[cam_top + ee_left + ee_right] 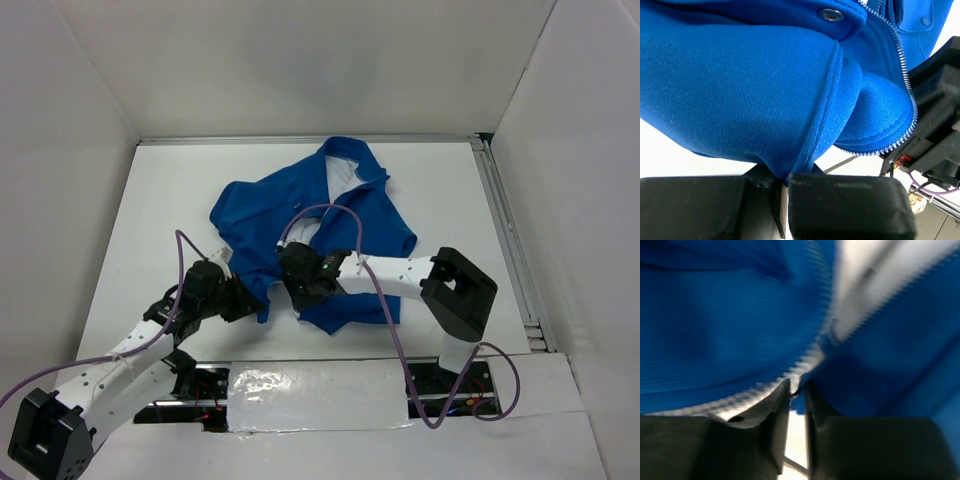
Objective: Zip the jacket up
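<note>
The royal-blue jacket lies crumpled on the white table, collar at the far end and white lining showing. My left gripper is at its near left hem, and in the left wrist view it is shut on a fold of blue fabric. The pale zipper curves past on the right. My right gripper is at the near end of the front opening. In the blurred right wrist view it is almost closed on a small dark zipper pull where the zipper teeth meet.
White walls enclose the table on three sides. A metal rail runs along the right edge. A shiny tape strip lies between the arm bases. The right arm's black body is close beside the left gripper.
</note>
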Robot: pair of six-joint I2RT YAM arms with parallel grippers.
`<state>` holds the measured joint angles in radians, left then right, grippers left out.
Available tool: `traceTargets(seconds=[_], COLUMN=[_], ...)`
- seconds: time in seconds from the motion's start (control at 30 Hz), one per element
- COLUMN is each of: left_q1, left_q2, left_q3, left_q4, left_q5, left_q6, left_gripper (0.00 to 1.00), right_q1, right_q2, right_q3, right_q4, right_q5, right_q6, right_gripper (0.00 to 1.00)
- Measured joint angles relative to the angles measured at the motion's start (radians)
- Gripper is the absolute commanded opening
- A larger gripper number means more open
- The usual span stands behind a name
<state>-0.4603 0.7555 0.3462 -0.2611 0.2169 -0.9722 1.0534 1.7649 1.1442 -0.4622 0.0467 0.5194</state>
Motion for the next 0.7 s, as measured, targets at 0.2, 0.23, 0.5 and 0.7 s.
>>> traceTargets(seconds=[0.2,0.23,0.5,0.7], left_q1=[0.0,0.0,0.0,0.0], left_q2=[0.009,0.009,0.008,0.008], left_q3=[0.0,0.0,0.0,0.0], left_q4=[-0.001,-0.002,-0.001,-0.001], left_q5=[0.0,0.0,0.002,0.01], left_q6=[0.0,0.0,-0.002,-0.002], left_gripper=[0.0,0.0,0.0,0.0], right_q1=[0.005,0.006,0.007,0.009], right_q2=[-0.013,-0.026,-0.121,-0.086], right_q3=[-0.019,-0.034,-0.075,-0.084], right_q4=[0.07,0.071,0.032,0.027], right_q5=[-0.072,-0.073,0.009,0.07], right_q6=[-0.008,-0.003,0.108,0.177], right_gripper=[0.49,0.53,0.53,0.47])
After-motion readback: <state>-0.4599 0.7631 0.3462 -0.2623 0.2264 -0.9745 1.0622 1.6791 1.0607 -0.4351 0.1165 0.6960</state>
